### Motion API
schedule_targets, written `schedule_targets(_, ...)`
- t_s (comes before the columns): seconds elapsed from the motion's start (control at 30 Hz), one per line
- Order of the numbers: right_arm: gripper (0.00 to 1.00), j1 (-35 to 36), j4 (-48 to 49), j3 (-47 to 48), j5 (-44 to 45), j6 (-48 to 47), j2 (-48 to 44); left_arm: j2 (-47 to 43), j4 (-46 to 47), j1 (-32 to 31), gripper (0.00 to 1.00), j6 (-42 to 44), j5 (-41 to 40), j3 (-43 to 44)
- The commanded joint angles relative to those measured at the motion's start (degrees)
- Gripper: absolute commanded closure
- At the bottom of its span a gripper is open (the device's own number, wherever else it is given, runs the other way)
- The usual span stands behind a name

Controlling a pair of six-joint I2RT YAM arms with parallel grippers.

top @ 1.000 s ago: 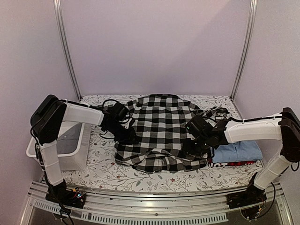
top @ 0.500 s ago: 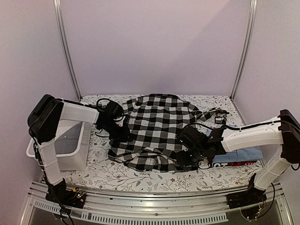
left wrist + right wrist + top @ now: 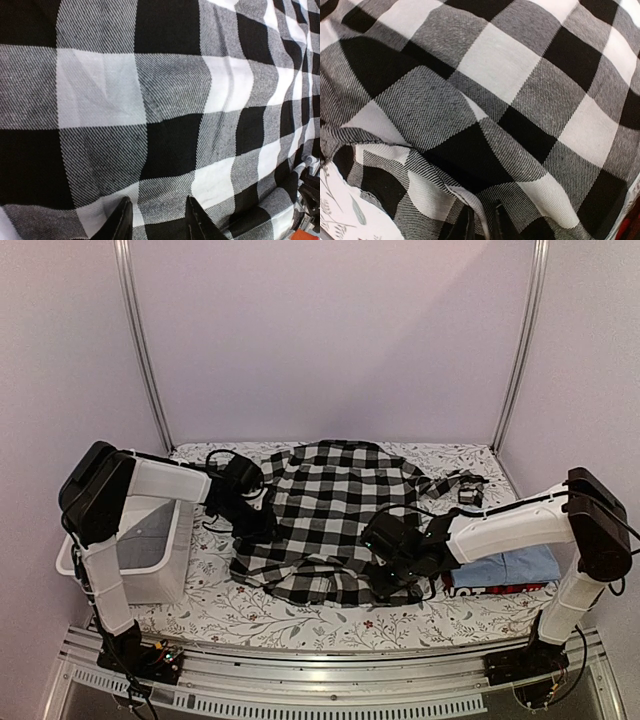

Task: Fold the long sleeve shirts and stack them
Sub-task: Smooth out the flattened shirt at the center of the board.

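Checked shirt [image 3: 335,510] lies spread across the middle of the worktop [image 3: 230,605], not neatly folded yet. Right pincer [image 3: 482,212] is nipped shut on its near hem, probably to flip that edge over. Left pincer [image 3: 157,210] sits on the shirt's left side with cloth between its fingers, but can't tell if it's actually gripping.

Large shirt [image 3: 335,505] central, tub [image 3: 140,540] left, folded shirts [image 3: 510,566] right.

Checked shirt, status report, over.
Right gripper pinching checked shirt hem. Left gripper over the cloth, grip unclear. White tub left, apart.
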Motion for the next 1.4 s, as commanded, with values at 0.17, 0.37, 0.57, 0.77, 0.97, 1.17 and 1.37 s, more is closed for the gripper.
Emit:
schedule_targets(0.17,1.0,0.9,-4.1,-4.5,-2.1,-0.5,-8.2,0.8,-4.2,0.9,0.64,1.2,-2.2,-0.4)
schedule_targets(0.37,1.0,1.0,-4.6,-11.0,-8.3,0.7,-14.4,0.8,-4.3,1.0,0.64,1.3,-2.0,-0.5)
schedule_targets(0.57,0.92,1.0,-1.3,-14.7,-12.8,2.4,-15.2,1.2,-4.2,0.9,0.64,1.4,-1.4,0.3)
schedule_targets(0.77,0.43,1.0,-1.9,-11.5,-12.5,4.1,-18.8,-0.7,-5.5,0.9,0.63,1.5,-2.9,1.7)
schedule_targets(0.97,0.33,-1.5,3.7,-6.2,-9.9,6.0,-22.4,-3.9,-11.1,1.7,0.57,1.9,-12.5,12.1)
schedule_targets(1.17,0.18,-3.6,17.2,-5.7,-7.2,7.2,-19.2,-0.6,-16.0,6.4,0.57,1.5,-18.2,23.9)
schedule_targets(1.37,0.18,-7.0,26.4,-4.9,-10.5,8.1,-14.5,6.1,-18.6,10.8,0.56,2.7,-24.0,31.5)
